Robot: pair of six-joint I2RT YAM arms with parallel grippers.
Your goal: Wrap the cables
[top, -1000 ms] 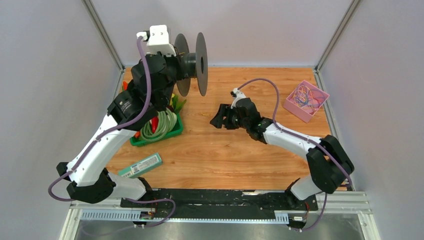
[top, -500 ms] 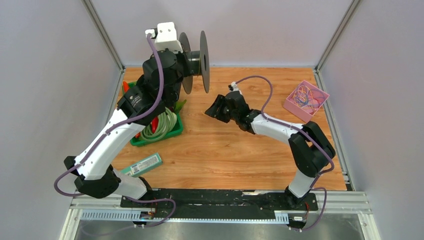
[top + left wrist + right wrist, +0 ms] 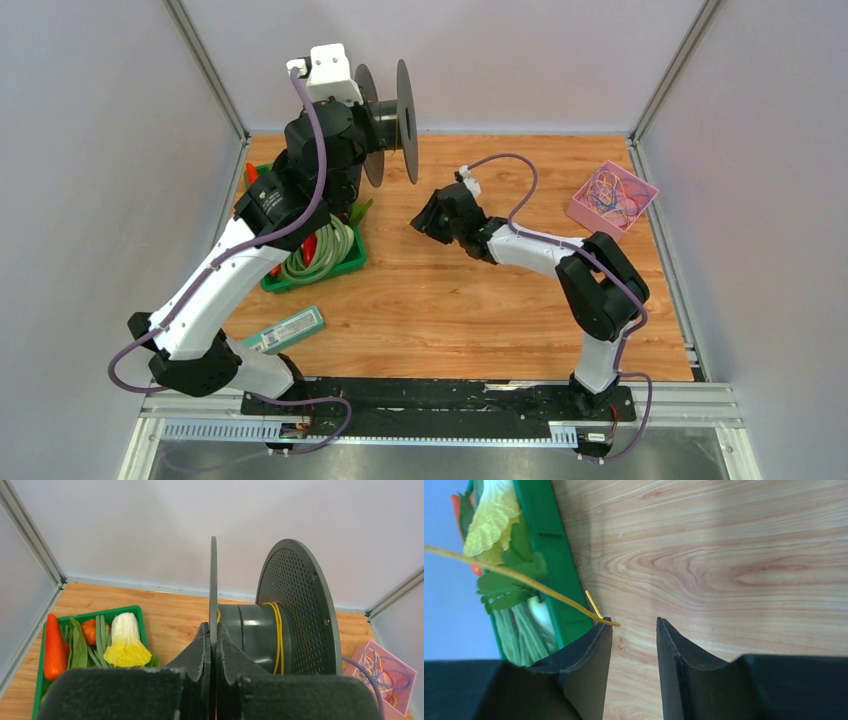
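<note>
yellow cable: thread-thin, light and limp; we judge it slippery. a few turns sit on the spool hub. free end near the spool, at the right gripper, fingers parted, grasping nothing. left gripper clamps the spool flange. we would pinch near the tip.
</note>
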